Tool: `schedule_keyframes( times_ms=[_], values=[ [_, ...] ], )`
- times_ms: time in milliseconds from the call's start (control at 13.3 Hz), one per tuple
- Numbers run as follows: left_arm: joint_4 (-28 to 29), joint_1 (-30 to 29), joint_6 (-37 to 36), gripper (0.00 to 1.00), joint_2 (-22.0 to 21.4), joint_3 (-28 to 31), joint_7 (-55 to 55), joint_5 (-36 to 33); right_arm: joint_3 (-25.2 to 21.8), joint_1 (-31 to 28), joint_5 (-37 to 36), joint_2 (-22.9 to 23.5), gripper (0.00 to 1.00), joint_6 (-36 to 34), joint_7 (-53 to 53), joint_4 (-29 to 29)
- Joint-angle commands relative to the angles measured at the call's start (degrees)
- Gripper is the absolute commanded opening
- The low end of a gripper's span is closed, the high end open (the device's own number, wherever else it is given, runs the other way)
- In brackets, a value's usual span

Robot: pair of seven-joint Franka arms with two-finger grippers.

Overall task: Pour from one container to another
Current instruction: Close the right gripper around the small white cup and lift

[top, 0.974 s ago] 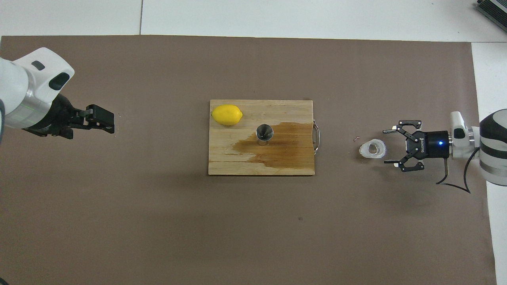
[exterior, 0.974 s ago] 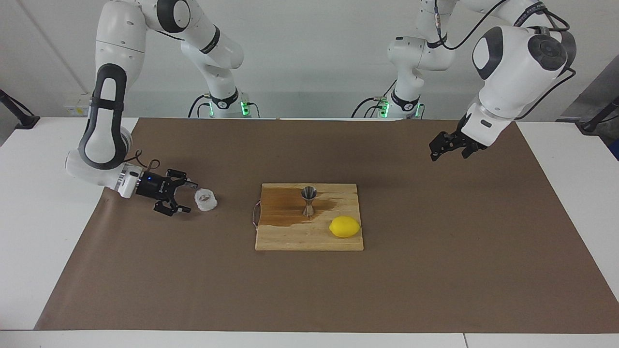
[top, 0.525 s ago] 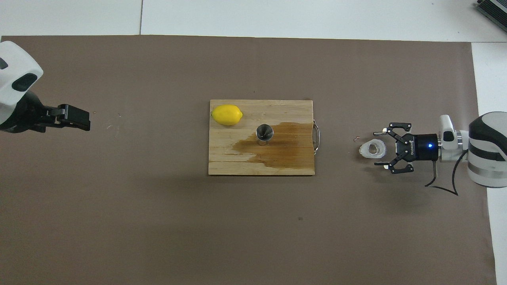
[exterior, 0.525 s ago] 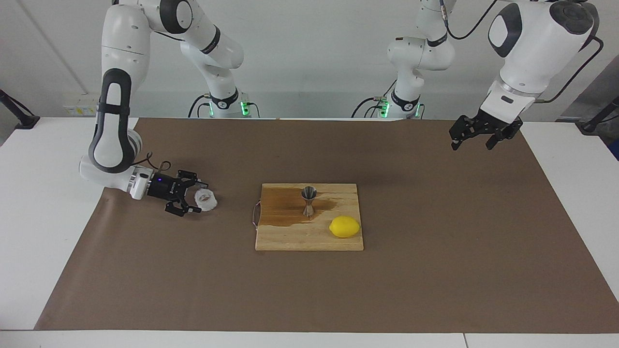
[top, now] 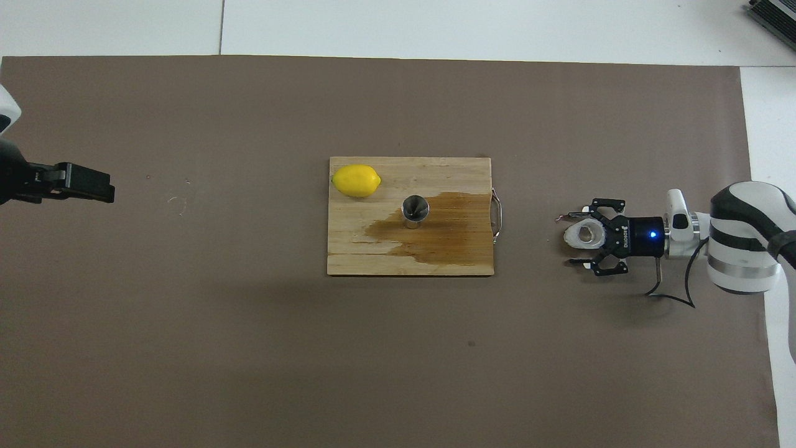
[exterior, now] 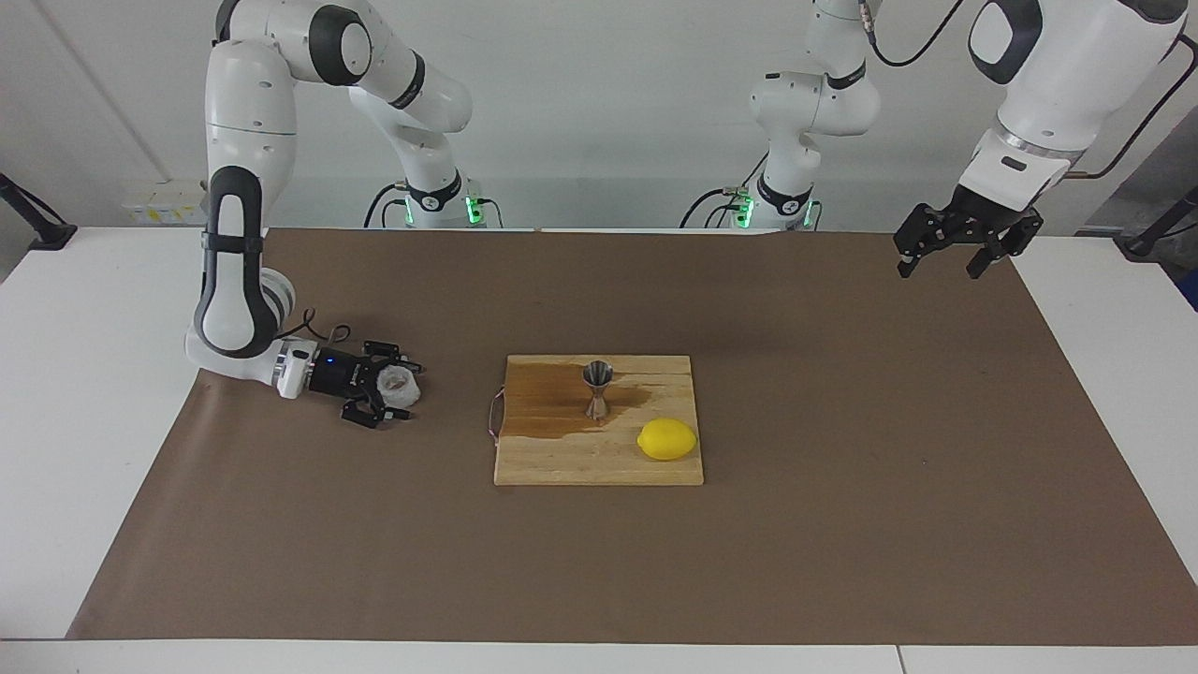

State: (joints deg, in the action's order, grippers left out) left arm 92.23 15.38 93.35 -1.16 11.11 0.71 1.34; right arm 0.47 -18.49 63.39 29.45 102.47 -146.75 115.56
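- white cup (exterior: 397, 385) on counter, between open fingers of right hand (exterior: 386, 388); contents unclear
- steel jigger (exterior: 597, 388) upright on wet board (exterior: 599, 459), well apart
- left hand (exterior: 953, 245) open, raised, waiting

Right gripper (top: 583, 234) spread round white cup (top: 584, 234) — jigger (top: 415, 208) upright
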Motion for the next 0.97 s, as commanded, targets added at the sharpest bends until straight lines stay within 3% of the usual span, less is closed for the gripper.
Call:
schedule_keyframes(
  times_ms=[0, 225, 375, 899],
  values=[
    [-0.39, -4.63, -1.51, 1.00, -0.51, -4.22, -0.80, -0.90, 0.32, -0.05, 1.21, 0.44, 0.91, -0.34, -2.05, -0.34],
    [-0.39, -10.45, -2.03, 1.00, -0.77, -10.66, -0.71, -0.90, 0.23, -0.14, 1.12, 0.44, 0.26, -0.52, -2.14, -0.42],
    [-0.39, -11.41, -2.30, 1.00, -1.04, -11.54, -0.80, -0.90, 0.32, -0.23, 1.12, 0.44, 0.00, -0.87, -2.14, -0.77],
    [0.22, -13.62, -2.83, 1.00, -1.65, -13.74, -3.35, -0.90, 1.89, -0.14, 1.47, -0.18, 0.00, -1.48, 1.53, -2.79]
  ],
)
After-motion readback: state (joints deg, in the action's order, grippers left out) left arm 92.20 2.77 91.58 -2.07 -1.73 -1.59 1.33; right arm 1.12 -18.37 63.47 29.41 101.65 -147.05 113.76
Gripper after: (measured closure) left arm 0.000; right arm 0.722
